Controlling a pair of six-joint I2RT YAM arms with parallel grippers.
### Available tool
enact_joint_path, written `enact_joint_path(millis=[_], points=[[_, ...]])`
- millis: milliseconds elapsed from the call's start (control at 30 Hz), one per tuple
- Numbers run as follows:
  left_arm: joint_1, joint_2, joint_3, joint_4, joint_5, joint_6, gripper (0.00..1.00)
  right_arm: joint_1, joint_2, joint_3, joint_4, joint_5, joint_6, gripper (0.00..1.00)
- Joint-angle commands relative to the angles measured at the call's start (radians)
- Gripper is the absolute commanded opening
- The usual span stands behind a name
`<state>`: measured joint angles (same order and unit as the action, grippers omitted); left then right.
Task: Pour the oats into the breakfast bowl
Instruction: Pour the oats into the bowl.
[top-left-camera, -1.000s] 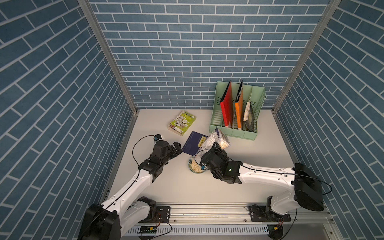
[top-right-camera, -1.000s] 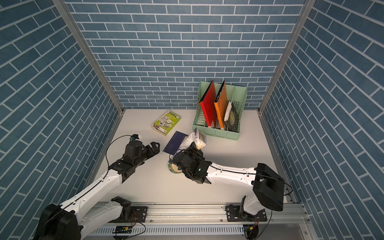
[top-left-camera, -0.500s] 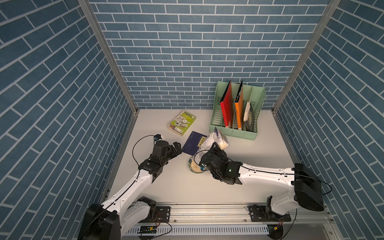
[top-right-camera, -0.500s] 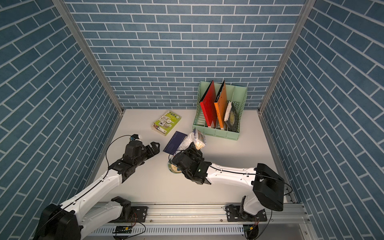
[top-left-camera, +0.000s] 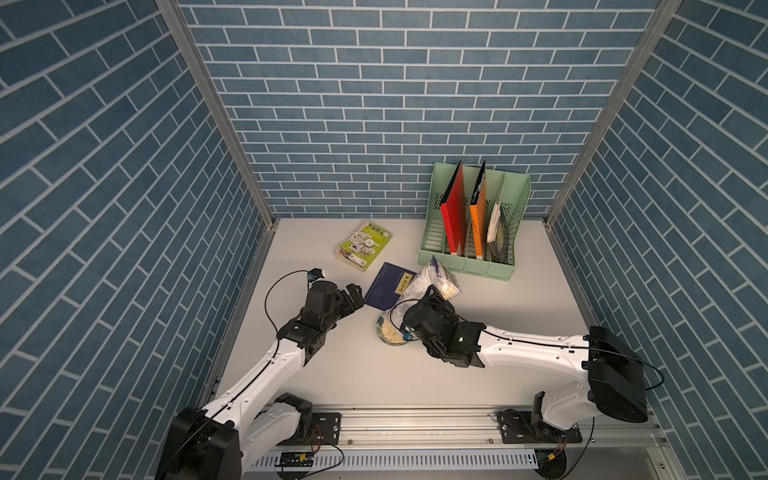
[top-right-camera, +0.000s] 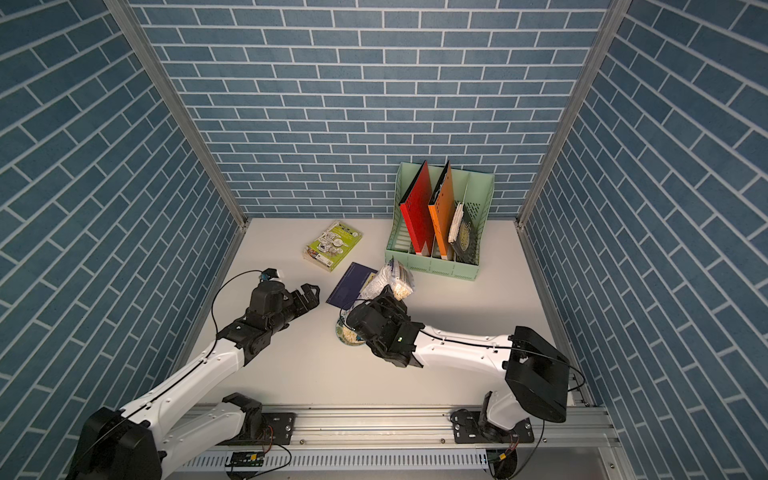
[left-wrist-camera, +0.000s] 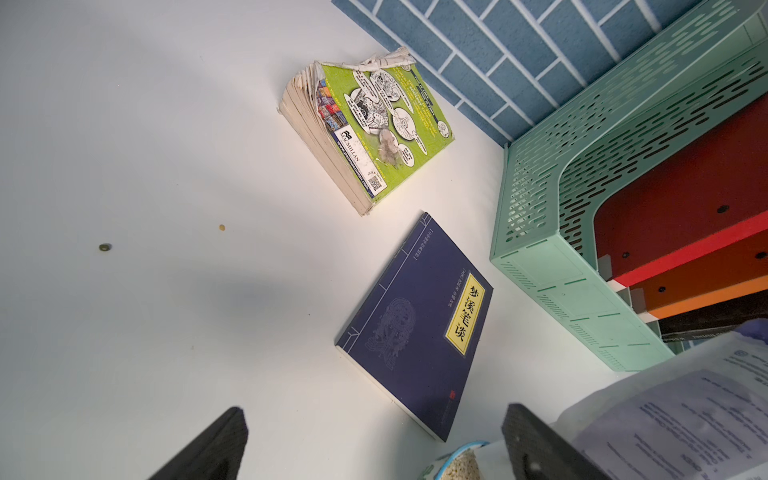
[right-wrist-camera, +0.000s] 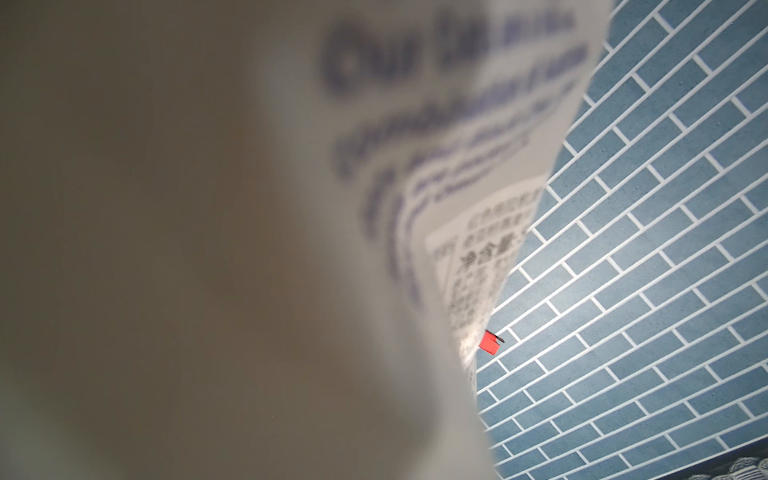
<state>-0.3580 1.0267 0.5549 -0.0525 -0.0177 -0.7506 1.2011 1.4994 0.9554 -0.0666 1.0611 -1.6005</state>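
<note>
Clamped right gripper (top-left-camera: 430, 296) on the tilted Oats pouch (top-left-camera: 438, 279), mouth hidden, probably above the leaf-patterned breakfast bowl (top-left-camera: 380, 332) holding oats (top-left-camera: 390, 335). Held left gripper (top-left-camera: 355, 297) wide open, empty, near the dark blue book (top-left-camera: 386, 284).

In both top views the widest bare stretch of table (top-left-camera: 374, 386) lies at lower centre, between the left arm (top-left-camera: 266, 374), the right arm (top-left-camera: 532, 353) and the rail (top-left-camera: 415, 419). Right of centre, the ground below the green file rack (top-left-camera: 467, 268) is open too. The middle is crowded: the bowl (top-left-camera: 379, 330), the pouch (top-left-camera: 432, 278) tilted over it and the dark blue book (top-left-camera: 386, 286) sit close together, with the right arm stretched across to them. The green book (top-left-camera: 365, 246) lies apart, further up the frame, and a bare lane runs between it and the brick wall (top-left-camera: 166, 249) at frame left
</note>
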Motion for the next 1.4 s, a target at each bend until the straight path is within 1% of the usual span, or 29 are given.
enact_joint_path(millis=[0,233,367,500,733,1133,1367], points=[[0.007,0.009,0.030,-0.015,-0.005,0.010,1.00,-0.010,-0.065,0.009,0.030,0.056,0.077,0.00],[0.007,0.012,0.030,-0.017,-0.007,0.010,1.00,-0.022,-0.074,0.015,0.016,0.057,0.119,0.00],[0.007,0.016,0.030,-0.014,-0.007,0.010,1.00,-0.022,-0.071,0.012,0.026,0.062,0.106,0.00],[0.007,0.017,0.030,-0.014,-0.005,0.008,1.00,-0.022,-0.068,-0.007,0.084,0.059,0.059,0.00],[0.006,0.014,0.028,-0.015,-0.006,0.011,1.00,-0.029,-0.064,-0.011,0.094,0.054,0.051,0.00],[0.007,0.009,0.034,-0.023,-0.011,0.011,1.00,-0.060,-0.080,0.016,-0.035,-0.019,0.206,0.00],[0.007,0.008,0.042,-0.030,-0.017,0.013,0.99,-0.086,-0.098,0.032,-0.142,-0.078,0.334,0.00]])
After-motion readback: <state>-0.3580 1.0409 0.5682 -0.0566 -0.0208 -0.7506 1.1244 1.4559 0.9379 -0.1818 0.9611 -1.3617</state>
